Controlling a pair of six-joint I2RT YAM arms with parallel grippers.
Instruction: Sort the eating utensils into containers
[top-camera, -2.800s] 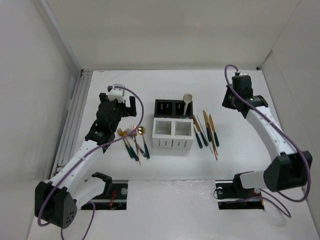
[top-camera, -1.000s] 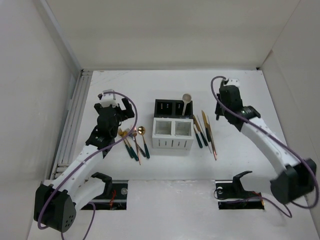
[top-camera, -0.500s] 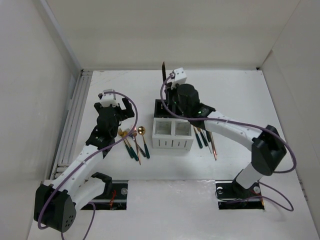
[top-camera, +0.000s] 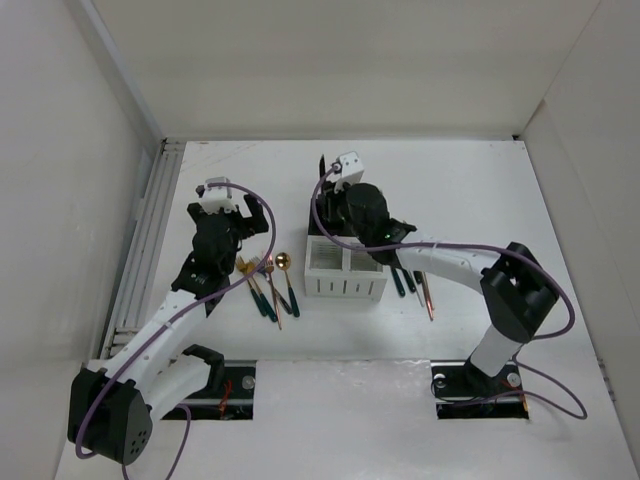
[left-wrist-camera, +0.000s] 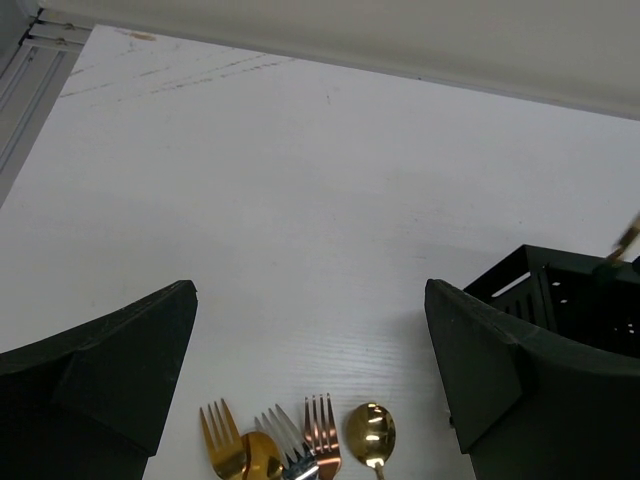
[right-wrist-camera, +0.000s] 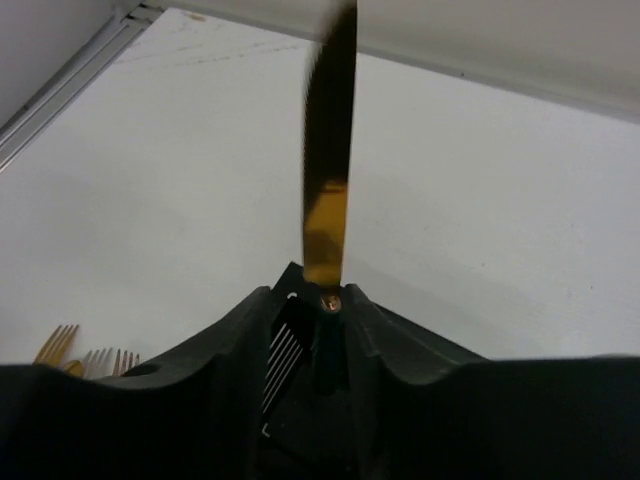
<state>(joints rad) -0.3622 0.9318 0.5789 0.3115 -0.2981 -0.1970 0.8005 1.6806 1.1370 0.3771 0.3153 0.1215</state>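
step: putting a knife (right-wrist-camera: 330, 170) into a bin; it is carried over the bins and just being let go
right gripper (right-wrist-camera: 322, 300): opening around the knife's handle, the gold blade standing up out of the fingers, its top blurred
knife place: upright over the 11 o'clock corner of the bins (top-camera: 345, 287), above the left black bin (left-wrist-camera: 560, 295); whether the handle end is already inside i cannot tell, the arm hides it from above
bins: two white in front at 6 o'clock, two black behind at 12 o'clock, the black pair mostly under the right arm
left gripper (left-wrist-camera: 308, 300): released, fingers wide apart, nothing between them, hovering above the left pile
left pile (top-camera: 268, 288): at 9 o'clock of the bins, forks (left-wrist-camera: 222, 440) and a gold spoon (left-wrist-camera: 370, 435) lying side by side on the table
right pile (top-camera: 422, 290): at 3 o'clock of the bins, slim pieces partly under the right arm
progress: early, i judge; most utensils lie outside the bins
next move: finish opening the fingers, leave the knife, handle first, in the black bin, and lift out; a tilted drop could leave it leaning on the bin's edge
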